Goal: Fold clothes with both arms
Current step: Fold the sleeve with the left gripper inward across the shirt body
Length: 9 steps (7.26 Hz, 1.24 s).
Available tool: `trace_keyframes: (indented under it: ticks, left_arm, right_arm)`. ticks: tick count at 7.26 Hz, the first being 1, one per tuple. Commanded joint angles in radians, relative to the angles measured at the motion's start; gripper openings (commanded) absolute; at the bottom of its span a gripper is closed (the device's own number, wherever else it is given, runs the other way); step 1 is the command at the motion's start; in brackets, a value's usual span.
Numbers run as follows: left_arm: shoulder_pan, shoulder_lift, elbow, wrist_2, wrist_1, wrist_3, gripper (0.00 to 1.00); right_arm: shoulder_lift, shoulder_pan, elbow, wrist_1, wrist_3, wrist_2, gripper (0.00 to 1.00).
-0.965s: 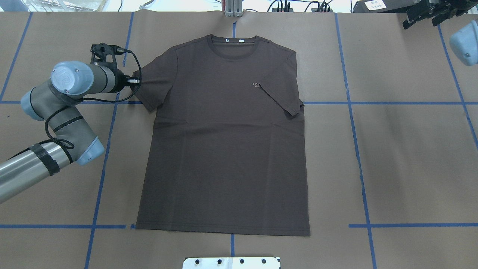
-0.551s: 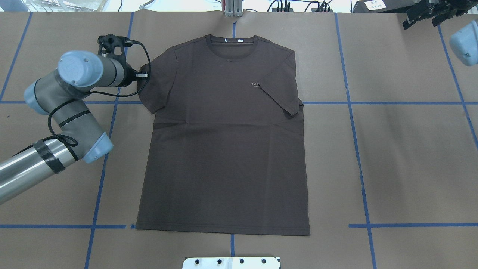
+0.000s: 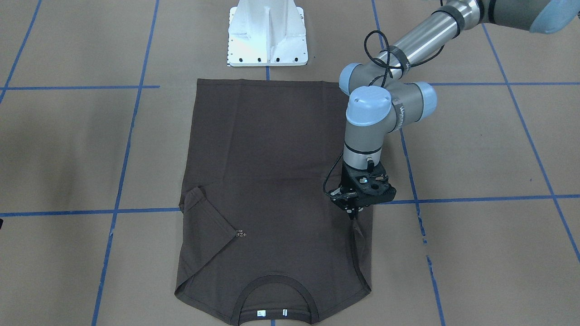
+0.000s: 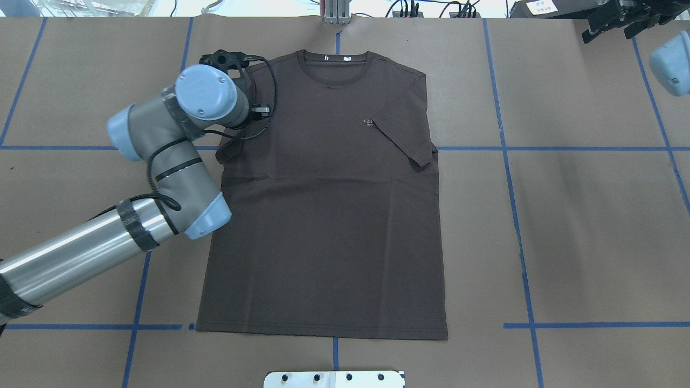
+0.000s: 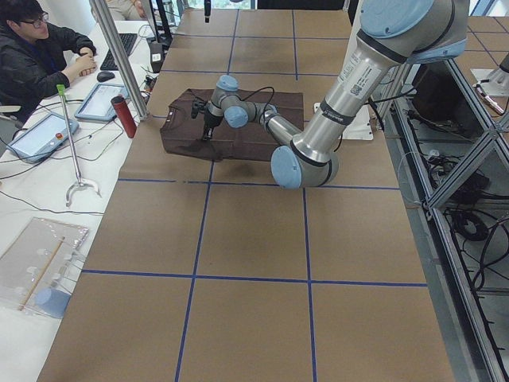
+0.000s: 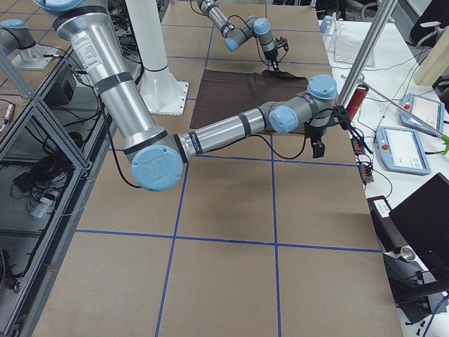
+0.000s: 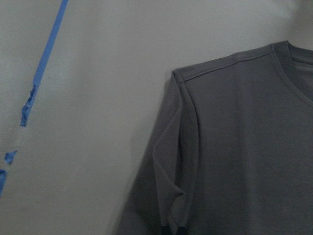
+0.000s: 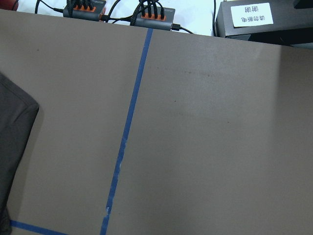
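1. Landmark: the white pedestal base [image 3: 267, 36] stands at the robot's edge of the table [image 4: 593, 215].

2. Garment: the dark brown T-shirt [image 4: 323, 215] lies front side up on the table. Its hem is just beyond the pedestal base. Its collar [image 4: 335, 67] and the white neck tags [image 4: 345, 57] are at the end farthest from the base. The body is flat and roughly centred on the base.

3. Right sleeve [image 4: 407, 132]: this sleeve is folded inward across the chest. Its tip touches the pale chest lettering [image 4: 370, 122].

4. Left gripper [image 3: 353, 216]: the fingers are pressed together on the left sleeve [image 3: 359, 246]. They pinch its cuff and hold it raised above the shirt body, far from the base and on the robot's left of it. The sleeve runs taut from the fingertips to the shoulder seam. The left wrist view shows the same fabric drawn into a ridge.

5. Right gripper [image 6: 317, 147]: it hangs above bare table, well apart from the T-shirt, far from the base and on its right side. Its fingers are spread.
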Motion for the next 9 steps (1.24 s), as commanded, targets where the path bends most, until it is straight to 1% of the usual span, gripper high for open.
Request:
trace_keyframes:
  ticks: [1, 2, 3, 4, 5, 6, 7, 8, 9]
  left_arm:
    - [0.01, -0.065, 0.084, 0.012, -0.001, -0.049, 0.0]
    - [0.009, -0.068, 0.084, 0.011, 0.0, -0.031, 0.77]
    - [0.009, -0.068, 0.076, 0.003, 0.005, 0.047, 1.0]
    - [0.007, -0.067, 0.034, -0.006, 0.009, 0.085, 1.0]
    - [0.007, -0.05, -0.028, -0.04, 0.011, 0.086, 1.0]
    - [0.01, 0.012, -0.138, -0.046, 0.006, 0.086, 1.0]
    - [0.013, 0.09, -0.263, -0.057, 0.009, 0.087, 1.0]
    - [0.018, 0.164, -0.368, -0.116, 0.003, 0.087, 1.0]
    - [0.048, 0.212, -0.449, -0.117, 0.0, 0.084, 1.0]
  right_arm:
    - [-0.01, 0.0, 0.023, 0.0, 0.004, -0.001, 1.0]
    - [-0.011, -0.002, 0.023, 0.0, 0.005, -0.003, 1.0]
    - [-0.01, 0.0, 0.025, 0.0, 0.008, 0.0, 1.0]
    - [-0.008, -0.003, 0.039, 0.0, 0.011, 0.0, 1.0]
    - [-0.02, -0.003, 0.078, -0.003, 0.039, -0.004, 1.0]
    - [-0.08, -0.027, 0.174, -0.003, 0.159, -0.019, 1.0]
    - [-0.14, -0.093, 0.28, -0.005, 0.27, -0.058, 1.0]
    - [-0.193, -0.203, 0.4, -0.005, 0.441, -0.14, 1.0]
    - [-0.209, -0.333, 0.489, -0.008, 0.631, -0.253, 1.0]
